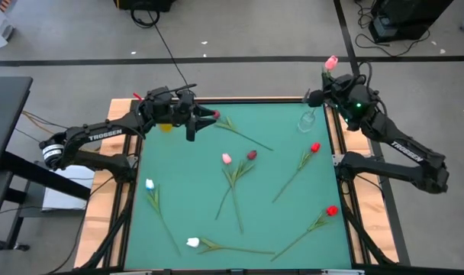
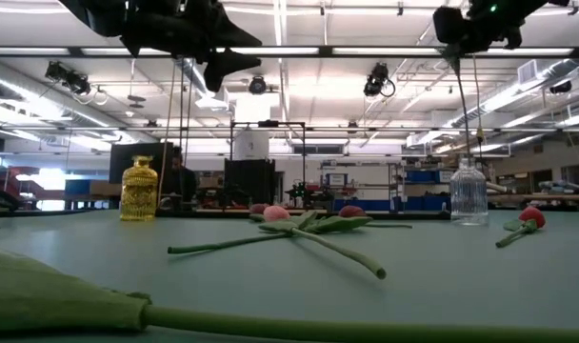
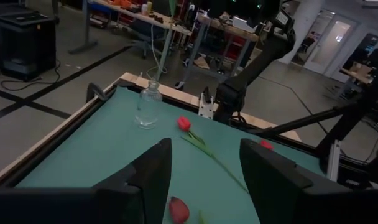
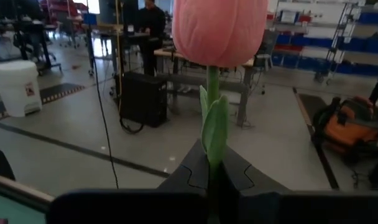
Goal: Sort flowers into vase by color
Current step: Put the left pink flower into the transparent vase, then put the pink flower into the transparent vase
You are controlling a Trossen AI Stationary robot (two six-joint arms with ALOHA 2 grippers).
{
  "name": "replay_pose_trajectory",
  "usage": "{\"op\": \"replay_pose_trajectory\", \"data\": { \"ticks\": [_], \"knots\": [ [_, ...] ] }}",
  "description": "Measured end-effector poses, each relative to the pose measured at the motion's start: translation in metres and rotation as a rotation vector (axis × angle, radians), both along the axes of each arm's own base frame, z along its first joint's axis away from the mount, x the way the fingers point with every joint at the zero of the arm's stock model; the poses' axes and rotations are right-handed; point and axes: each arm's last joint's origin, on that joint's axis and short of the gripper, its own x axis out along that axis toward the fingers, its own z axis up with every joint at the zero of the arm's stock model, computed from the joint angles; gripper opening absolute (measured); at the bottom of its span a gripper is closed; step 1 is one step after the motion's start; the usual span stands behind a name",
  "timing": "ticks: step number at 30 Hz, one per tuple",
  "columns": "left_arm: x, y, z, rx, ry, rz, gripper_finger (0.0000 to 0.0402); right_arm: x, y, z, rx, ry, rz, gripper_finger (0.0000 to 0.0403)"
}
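Bright overhead ceiling strips; blurred foreground stem [image 2: 175, 319].

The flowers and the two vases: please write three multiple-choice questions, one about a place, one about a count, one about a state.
1. Where is the clear vase?
A. table's far right corner
B. table's middle
C. near left edge

2. How many white tulips lie on the table?
A. none
B. two
C. four

3. What is the right gripper doing?
A. hanging open
B. holding a pink tulip
C. holding a vase

Answers: 1 A, it stands by the right arm. 2 B, one by the left edge, one near the front. 3 B, its fingers clamp the stem.
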Motion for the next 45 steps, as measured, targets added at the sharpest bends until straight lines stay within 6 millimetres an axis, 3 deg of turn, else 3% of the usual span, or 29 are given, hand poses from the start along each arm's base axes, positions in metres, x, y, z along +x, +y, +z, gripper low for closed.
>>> {"op": "replay_pose_trajectory", "data": {
  "ticks": [3, 9, 13, 17, 23, 28, 36, 45],
  "knots": [
    [0.0, 0.001, -0.001, 0.006, 0.015, 0.052, 0.0194, 0.005, -0.005, -0.017, 0.068, -0.025, -0.046, 0.0042],
    [-0.003, 0.004, -0.011, -0.116, 0.1, 0.18, 0.02, 0.003, -0.004, -0.042, 0.279, -0.088, -0.131, 0.0148],
    [-0.005, 0.002, -0.02, -0.156, 0.186, 0.181, 0.021, -0.002, -0.001, -0.054, 0.458, -0.138, -0.13, 0.0213],
    [-0.007, 0.001, -0.027, -0.192, 0.261, 0.184, 0.0217, -0.01, 0.002, -0.055, 0.693, -0.22, -0.127, 0.0251],
    [-0.007, -0.011, -0.038, -0.245, 0.374, 0.147, 0.0218, -0.019, 0.014, -0.048, 0.977, -0.239, -0.128, 0.0255],
    [0.006, -0.032, -0.06, -0.302, 0.449, 0.106, 0.0218, -0.015, 0.026, -0.05, 1.146, -0.275, -0.056, 0.0241],
    [0.022, -0.068, -0.101, -0.5, 0.479, 0.227, 0.0218, 0.006, 0.05, -0.05, 1.225, -0.282, 0.028, 0.0229],
    [0.06, -0.097, -0.135, -0.77, 0.375, 0.355, 0.0218, 0.033, 0.071, -0.059, 1.246, -0.15, 0.115, 0.0228]
  ]
}}
